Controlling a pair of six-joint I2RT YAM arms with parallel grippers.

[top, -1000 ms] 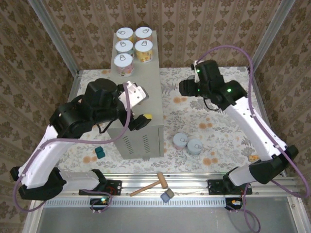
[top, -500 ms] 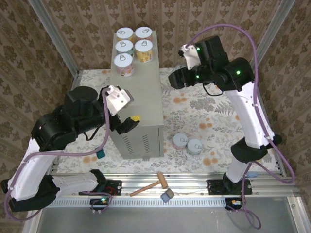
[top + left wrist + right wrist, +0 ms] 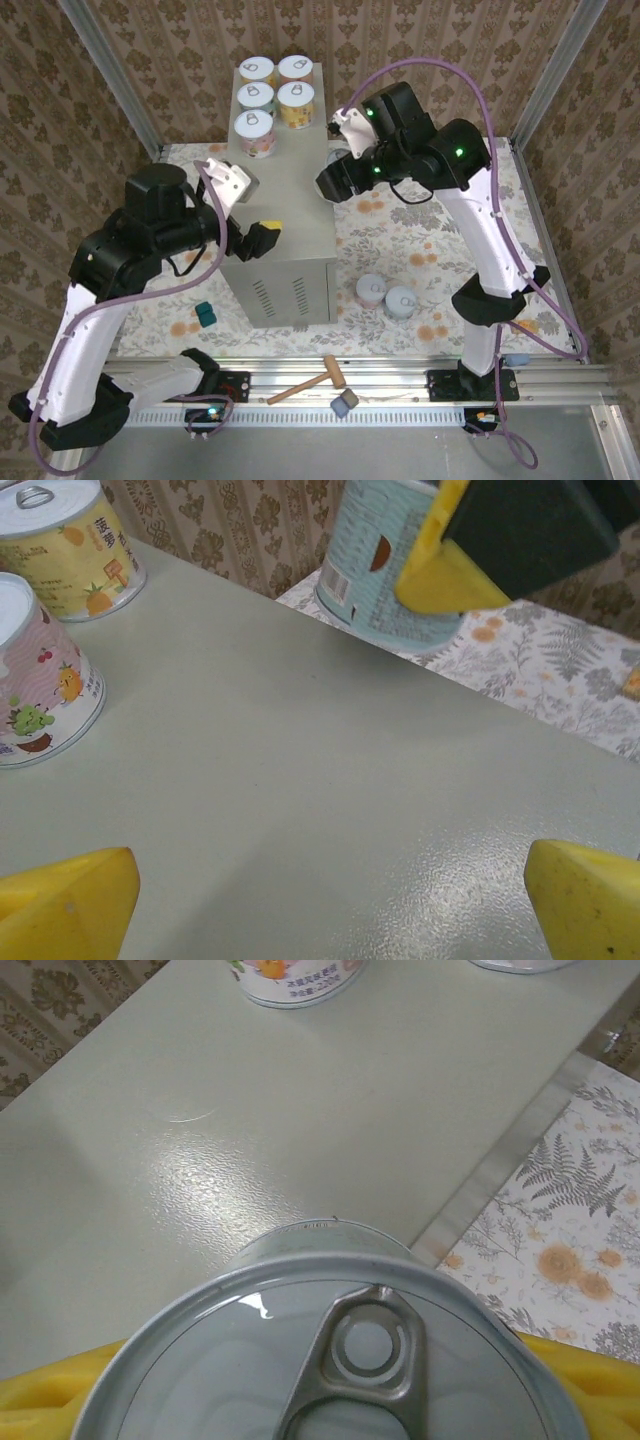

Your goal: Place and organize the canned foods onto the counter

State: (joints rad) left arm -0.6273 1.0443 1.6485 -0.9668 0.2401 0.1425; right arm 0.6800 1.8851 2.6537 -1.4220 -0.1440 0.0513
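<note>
Counter: the counter [image 3: 290,210] stands upright mid-scene, its long flat top running near to far and vent slots on its near face.
Floor: the floral floor [image 3: 440,230] lies around it.
Left claw: the left claw [image 3: 252,208] hangs over the near-left part of the counter top with its jaws spread wide and nothing between them.
Right claw: the right claw [image 3: 338,170] is clamped on the teal can at the counter's right edge, yellow pads [image 3: 60,1395] on either side of its wall.
Teal can: the teal can [image 3: 385,570] is held upright, lid up, level with the right edge and partly over the top. I cannot tell whether its base touches.
Five cans: the five cans [image 3: 256,96] stand at the far end of the top, two rows of two and one pink one just nearer, on the left.
Open slot: the bare spot right of the pink one looks like the natural place for the held can.
Two cans: the two cans [image 3: 372,291] sit touching on the floor, near right of the counter.
Handling: likely stiff, fairly heavy if full, with a smooth wall that could slip under a light squeeze.
Hold: best taken across the side wall at mid-height, axis upright, not by the rim.
Pull-tab: the pull-tab [image 3: 350,1360] lies flat on the lid and is no place to grip.
Risk: the standing cans are close together, so the fingers may nudge a neighbour on release.
</note>
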